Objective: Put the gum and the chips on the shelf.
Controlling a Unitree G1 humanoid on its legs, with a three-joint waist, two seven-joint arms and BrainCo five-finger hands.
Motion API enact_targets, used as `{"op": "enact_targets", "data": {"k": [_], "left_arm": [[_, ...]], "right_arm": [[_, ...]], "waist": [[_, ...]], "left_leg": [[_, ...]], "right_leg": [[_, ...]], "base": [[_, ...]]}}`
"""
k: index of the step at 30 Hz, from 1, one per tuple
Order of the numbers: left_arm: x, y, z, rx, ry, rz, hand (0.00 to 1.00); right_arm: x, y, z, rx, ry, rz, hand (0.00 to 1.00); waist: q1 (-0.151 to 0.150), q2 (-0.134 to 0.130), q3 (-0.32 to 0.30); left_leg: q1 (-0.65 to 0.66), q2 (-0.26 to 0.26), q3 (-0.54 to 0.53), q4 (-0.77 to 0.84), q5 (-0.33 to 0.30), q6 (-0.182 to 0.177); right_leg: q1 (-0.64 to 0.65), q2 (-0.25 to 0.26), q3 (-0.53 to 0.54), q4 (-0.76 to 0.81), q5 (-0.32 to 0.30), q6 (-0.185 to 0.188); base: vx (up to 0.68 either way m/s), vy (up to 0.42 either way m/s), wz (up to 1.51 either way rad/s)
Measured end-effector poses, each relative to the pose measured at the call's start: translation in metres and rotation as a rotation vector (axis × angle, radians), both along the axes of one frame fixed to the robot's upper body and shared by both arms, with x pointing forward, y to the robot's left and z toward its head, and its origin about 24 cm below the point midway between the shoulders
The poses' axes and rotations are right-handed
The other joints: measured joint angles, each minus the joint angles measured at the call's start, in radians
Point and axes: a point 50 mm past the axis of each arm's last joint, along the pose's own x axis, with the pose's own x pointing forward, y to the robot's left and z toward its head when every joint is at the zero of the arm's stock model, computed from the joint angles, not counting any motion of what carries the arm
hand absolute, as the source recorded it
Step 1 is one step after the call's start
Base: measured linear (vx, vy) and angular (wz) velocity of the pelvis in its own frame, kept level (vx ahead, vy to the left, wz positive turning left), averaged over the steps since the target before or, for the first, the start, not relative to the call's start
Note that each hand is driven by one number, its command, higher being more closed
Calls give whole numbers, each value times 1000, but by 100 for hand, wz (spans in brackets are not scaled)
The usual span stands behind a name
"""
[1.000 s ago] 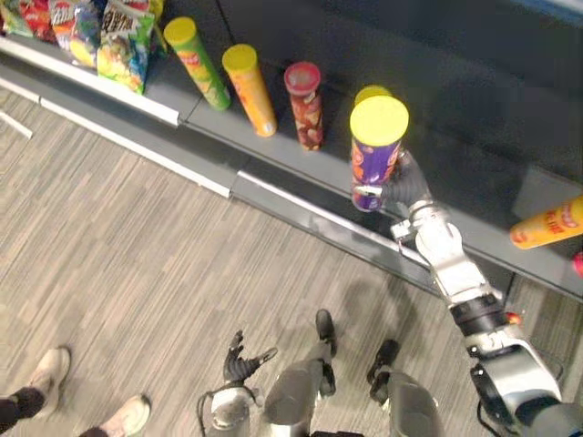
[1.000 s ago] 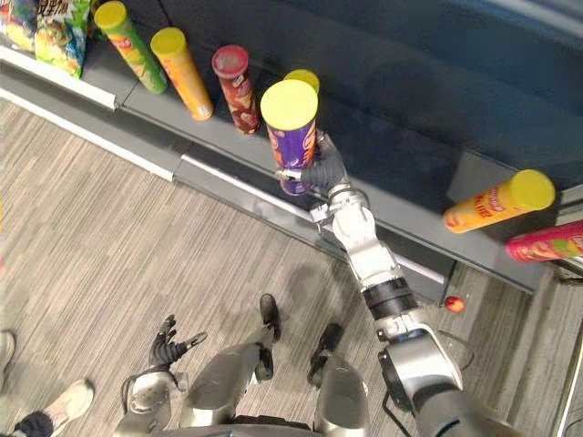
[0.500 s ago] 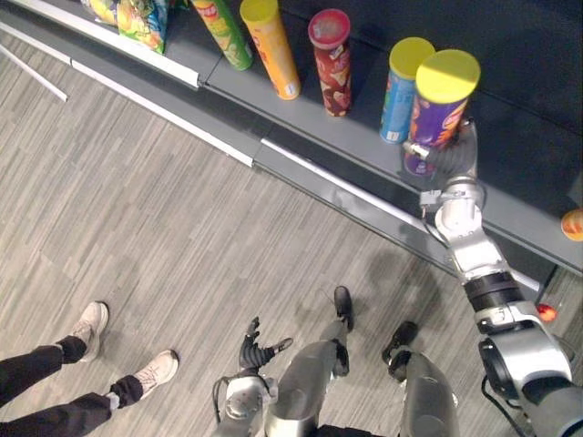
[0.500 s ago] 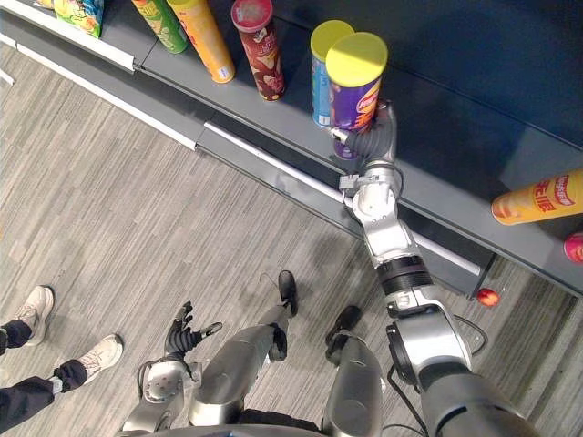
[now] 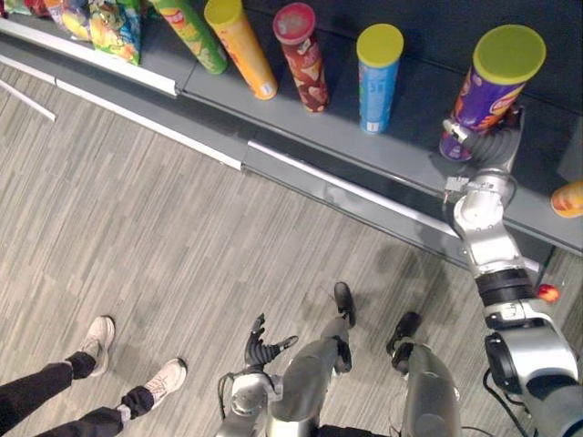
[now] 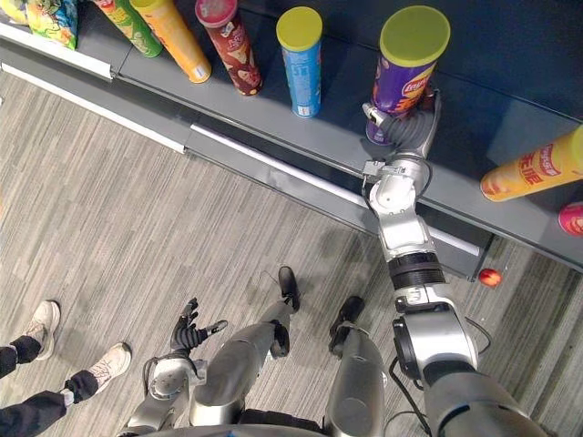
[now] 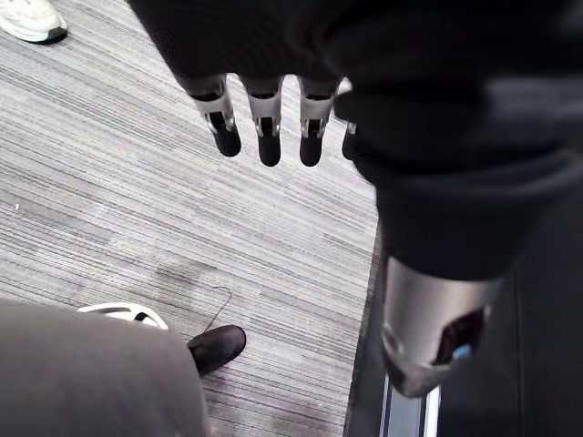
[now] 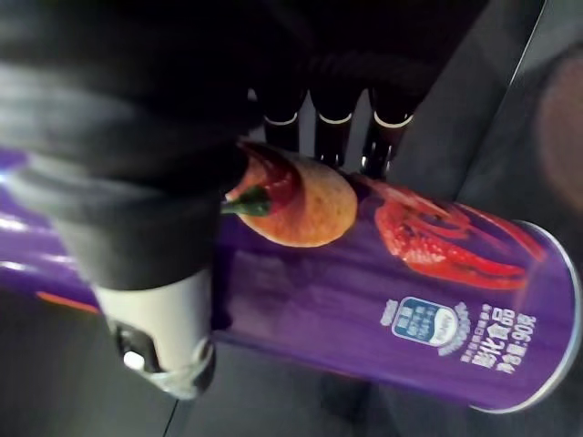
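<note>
My right hand (image 5: 485, 147) is clamped on the purple chips can (image 5: 489, 80), low on its body, with my fingers (image 8: 333, 116) curled round its far side and my thumb on the near side. The can stands upright with its yellow lid up and its base down at the grey shelf (image 5: 414, 138); I cannot tell whether the base rests on it. It is in a row, well apart from the blue can (image 5: 376, 75) on its left. Further left stand a red can (image 5: 301, 56), an orange can (image 5: 242, 47) and a green can (image 5: 193, 33). My left hand (image 5: 260, 345) hangs low and near over the wood-pattern floor (image 5: 137, 228), empty, with its fingers (image 7: 265, 127) straight and apart. A person's shoes (image 5: 97, 337) show at the near left.
</note>
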Motion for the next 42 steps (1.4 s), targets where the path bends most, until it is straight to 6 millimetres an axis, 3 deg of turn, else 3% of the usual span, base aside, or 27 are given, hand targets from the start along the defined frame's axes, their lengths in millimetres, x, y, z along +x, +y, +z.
{"op": "enact_targets", "data": {"k": [6,12,23,31,42], "left_arm": [[6,-5,1,3,-5,-25,0],[6,-8,0,5,0,-35,0],[6,-15,-1,8,5,-53,0],[5,-21,-1,1,7,-72,0],[3,-27,-3,-2,17,-95,0]], "right_arm": [[-2,-10,7,-12,-18,-33,100],[-1,-10,15,-14,-40,-36,100],[4,-21,19,-18,-30,-95,100],[4,-23,17,-15,-32,-128,100],[5,-22,14,-55,-16,-140,100]], "waist": [[-2,36,7],[-1,37,6],[29,48,-1],[37,87,-28],[54,89,-30]], "left_leg": [[-17,1,6,0,2,-3],[-37,1,8,0,8,-10],[-71,-4,-58,0,31,-41],[-85,-6,-79,0,31,-41],[-90,-6,-80,0,32,-40]], "right_leg": [[-28,1,15,8,0,0],[-57,1,27,16,0,0],[-108,-9,29,44,-9,-13],[-118,-13,19,51,-12,-17],[-126,-16,17,61,-16,-23]], "base": [[17,-38,-6],[35,-33,-5],[27,-46,1],[19,-24,3],[2,-3,0]]}}
